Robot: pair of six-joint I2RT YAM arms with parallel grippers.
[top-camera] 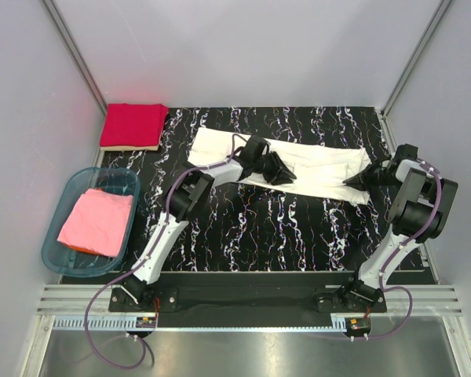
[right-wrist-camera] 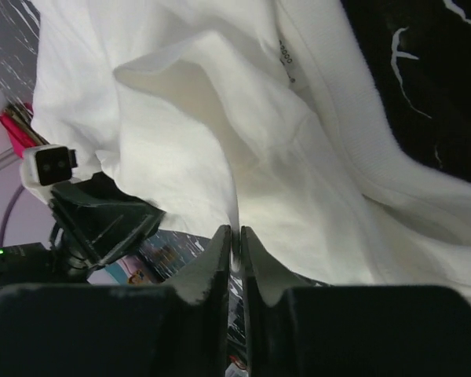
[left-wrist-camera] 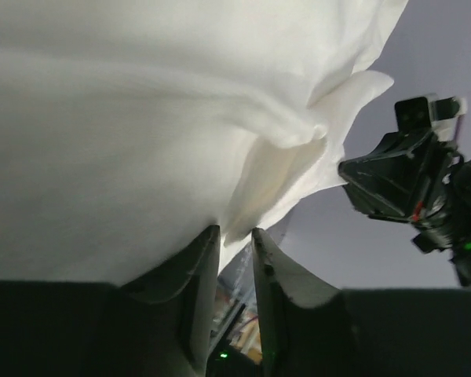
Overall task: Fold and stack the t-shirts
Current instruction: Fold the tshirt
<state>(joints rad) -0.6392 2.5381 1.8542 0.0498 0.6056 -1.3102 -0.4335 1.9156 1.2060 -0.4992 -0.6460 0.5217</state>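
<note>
Fold in hand: white t-shirt with both hands just in from its near edge.

The white t-shirt [top-camera: 322, 169] lies stretched across the back half of the counter [top-camera: 251, 228]. Your left hand [top-camera: 285, 176] is near the shirt's middle and your right hand [top-camera: 348, 182] is at its right end. The left wrist view shows a fold of cloth loose in the open gap between the left fingers. The right wrist view shows the right fingers pressed nearly together on a thin edge of cloth. Lift both hands level and together, since the right grip looks slim and could slip under a sideways tug. Carry the edge over in one even sweep so no crease bunches between the hands. The folded red shirt [top-camera: 132, 126] at the back left corner is probably where the stack begins. A pink shirt [top-camera: 96, 221] waits in the blue basin [top-camera: 63, 263].
</note>
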